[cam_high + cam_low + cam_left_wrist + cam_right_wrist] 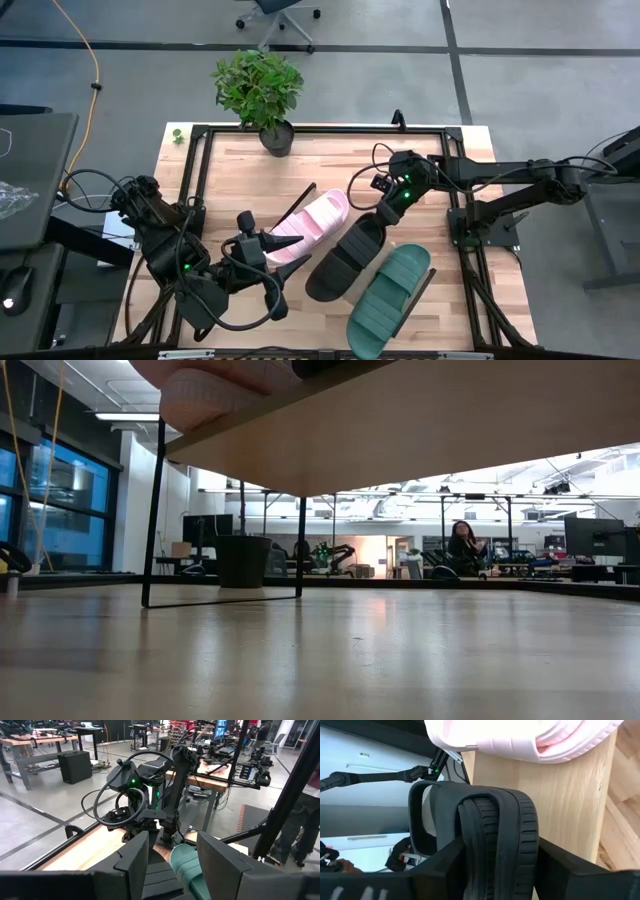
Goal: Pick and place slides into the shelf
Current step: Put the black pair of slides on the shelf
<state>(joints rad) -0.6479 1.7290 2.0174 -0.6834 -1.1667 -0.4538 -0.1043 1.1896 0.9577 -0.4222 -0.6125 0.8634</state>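
nowhere legible writing — black slide (343,258)

No legible text or labels anywhere

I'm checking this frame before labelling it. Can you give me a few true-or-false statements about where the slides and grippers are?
1. The black slide lies between the pink slide and the green slide. True.
2. The right gripper is at the black slide's end. True.
3. The potted plant has tipped over. False: it stands upright at the table's far edge.
4. The left gripper is beside the green slide. False: it is by the pink slide.
5. The green slide is stacked on the black one. False: they lie side by side.
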